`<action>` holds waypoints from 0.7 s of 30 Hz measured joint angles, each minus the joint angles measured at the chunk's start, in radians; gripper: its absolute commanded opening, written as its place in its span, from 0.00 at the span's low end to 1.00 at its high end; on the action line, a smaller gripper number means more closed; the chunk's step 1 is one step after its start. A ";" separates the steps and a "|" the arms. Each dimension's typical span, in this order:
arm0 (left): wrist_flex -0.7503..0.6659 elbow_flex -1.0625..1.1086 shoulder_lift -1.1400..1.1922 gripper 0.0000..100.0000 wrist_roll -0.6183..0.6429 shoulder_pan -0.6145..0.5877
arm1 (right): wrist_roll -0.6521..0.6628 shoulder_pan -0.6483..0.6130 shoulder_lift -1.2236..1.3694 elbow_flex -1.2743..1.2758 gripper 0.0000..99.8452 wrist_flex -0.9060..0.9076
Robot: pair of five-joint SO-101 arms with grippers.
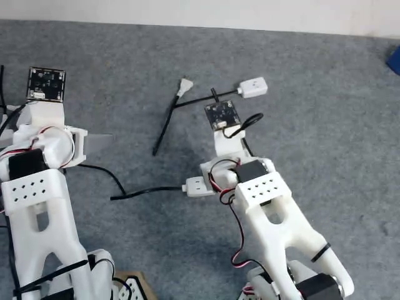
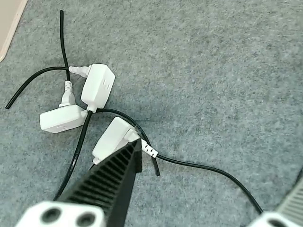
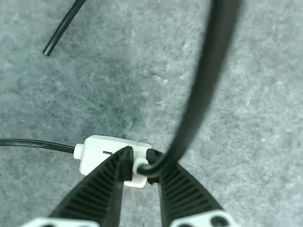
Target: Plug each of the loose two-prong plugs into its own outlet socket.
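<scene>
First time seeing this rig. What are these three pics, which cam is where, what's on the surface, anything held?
A white left arm and right arm sit on a grey carpeted table. The high view looks down from above; the other two come from a camera on each wrist, looking along black fingers. White socket blocks and a loose plug lie there on short black cables. The right gripper pinches the white plug on a black cable at one socket. The left gripper is open and holds nothing, one finger beside another socket.

Grey carpet [image 1: 337,175], pale strip [image 1: 250,14] along far edge
</scene>
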 measured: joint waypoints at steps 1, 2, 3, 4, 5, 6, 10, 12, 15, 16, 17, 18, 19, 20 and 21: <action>0.000 0.000 0.000 0.47 0.000 0.000 | 0.000 -0.006 0.000 0.000 0.01 0.000; 0.000 0.000 0.000 0.47 0.000 0.000 | 0.000 -0.011 0.000 0.000 0.01 0.000; 0.000 0.000 0.000 0.47 0.000 0.000 | 0.000 -0.017 0.000 0.000 0.01 0.000; 0.000 0.000 0.000 0.47 0.000 0.000 | 0.000 -0.021 0.000 0.000 0.01 0.000; 0.000 0.000 0.000 0.47 0.000 0.000 | 0.000 -0.025 0.000 0.000 0.01 0.000; 0.000 0.000 0.000 0.47 0.000 0.000 | 0.000 -0.026 0.000 0.000 0.01 0.000; 0.000 0.000 0.000 0.47 0.000 0.000 | -0.003 -0.026 0.000 0.000 0.01 0.000; 0.000 0.000 0.000 0.47 0.000 0.000 | -0.003 -0.026 0.000 0.000 0.01 0.000; 0.000 0.000 0.000 0.47 0.000 0.000 | -0.003 -0.026 0.000 0.003 0.01 -0.002; 0.000 0.000 0.000 0.47 0.000 0.000 | -0.005 -0.026 -0.002 0.017 0.01 -0.002; 0.000 0.000 0.000 0.47 0.000 0.000 | -0.005 -0.026 -0.003 0.032 0.01 -0.002; 0.000 0.000 0.000 0.47 0.000 -0.005 | -0.005 -0.026 -0.006 0.043 0.01 -0.002; 0.000 0.000 0.000 0.47 0.000 -0.011 | -0.005 -0.026 -0.012 0.055 0.01 -0.002; 0.000 0.000 0.000 0.47 0.000 -0.018 | -0.005 -0.026 -0.018 0.066 0.01 -0.002; 0.000 0.000 0.000 0.47 0.000 -0.025 | -0.006 -0.026 -0.020 0.072 0.01 -0.002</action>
